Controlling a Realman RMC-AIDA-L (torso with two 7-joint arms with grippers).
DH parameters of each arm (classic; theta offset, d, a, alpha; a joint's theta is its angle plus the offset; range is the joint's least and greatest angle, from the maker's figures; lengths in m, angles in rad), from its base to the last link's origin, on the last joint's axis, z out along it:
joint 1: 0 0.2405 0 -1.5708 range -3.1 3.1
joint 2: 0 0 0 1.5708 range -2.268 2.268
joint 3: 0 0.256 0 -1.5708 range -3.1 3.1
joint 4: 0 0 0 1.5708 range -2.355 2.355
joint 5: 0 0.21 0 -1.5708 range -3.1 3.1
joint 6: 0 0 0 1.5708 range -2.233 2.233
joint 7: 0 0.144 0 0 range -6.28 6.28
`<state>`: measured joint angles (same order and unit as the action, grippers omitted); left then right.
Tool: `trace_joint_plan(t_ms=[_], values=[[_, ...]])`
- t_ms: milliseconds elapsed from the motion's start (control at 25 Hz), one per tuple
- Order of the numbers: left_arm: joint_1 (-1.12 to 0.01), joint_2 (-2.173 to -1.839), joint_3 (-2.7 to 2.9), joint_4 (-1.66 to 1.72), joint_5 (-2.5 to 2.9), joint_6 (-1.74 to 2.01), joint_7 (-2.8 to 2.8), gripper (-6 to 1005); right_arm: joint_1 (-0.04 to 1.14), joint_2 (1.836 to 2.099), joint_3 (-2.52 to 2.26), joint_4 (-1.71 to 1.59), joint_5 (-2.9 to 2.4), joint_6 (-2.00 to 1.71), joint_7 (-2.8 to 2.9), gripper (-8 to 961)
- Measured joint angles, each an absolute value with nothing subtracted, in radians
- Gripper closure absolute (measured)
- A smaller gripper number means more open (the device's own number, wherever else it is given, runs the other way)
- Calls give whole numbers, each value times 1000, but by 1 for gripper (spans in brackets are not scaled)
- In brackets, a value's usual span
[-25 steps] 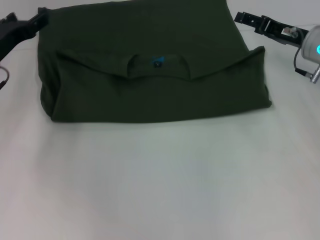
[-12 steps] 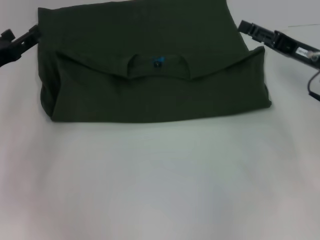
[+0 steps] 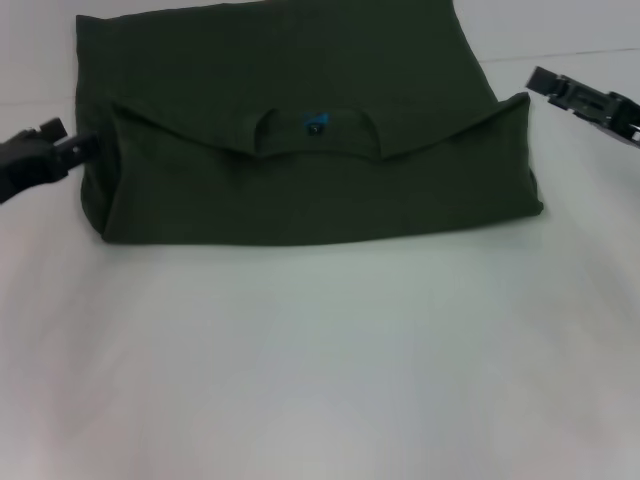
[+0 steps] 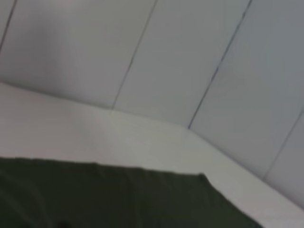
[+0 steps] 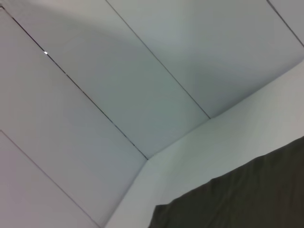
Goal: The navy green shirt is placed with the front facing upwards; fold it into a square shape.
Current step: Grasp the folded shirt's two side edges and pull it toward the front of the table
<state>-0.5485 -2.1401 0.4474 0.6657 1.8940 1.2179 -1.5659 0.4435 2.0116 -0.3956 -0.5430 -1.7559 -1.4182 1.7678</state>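
The navy green shirt lies on the white table as a wide folded block. Its near part is folded up over the rest, with the neckline and blue label on top. No chest lettering shows. My left gripper is at the shirt's left edge, level with the folded-over flap and touching or nearly touching the cloth. My right gripper hovers off the shirt's right side, a short gap from the flap's right corner. Each wrist view shows only an edge of the shirt.
White tabletop stretches in front of the shirt toward me. Pale wall panels stand behind the table's far edge.
My left gripper has come from the shirt's far left corner toward me along its left edge. My right gripper has drawn away to the right of the far right corner. The shirt has not moved.
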Motion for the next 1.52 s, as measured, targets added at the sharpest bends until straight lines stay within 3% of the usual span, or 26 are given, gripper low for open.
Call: trace_joint_plan(t_ms=[480, 1120, 1520], values=[[-539, -2131, 445, 692, 2114, 1180, -1564, 63, 386, 1990, -333, -542, -1755, -1562, 1793, 56], [-549, -2134, 506, 711, 2174, 1158, -1517, 62, 402, 2002, -326, -535, -1755, -1538, 1796, 58], [-553, -2155, 641, 709, 2175, 1032, -1514, 62, 402, 2012, -324, -531, -1755, -1521, 1796, 58]])
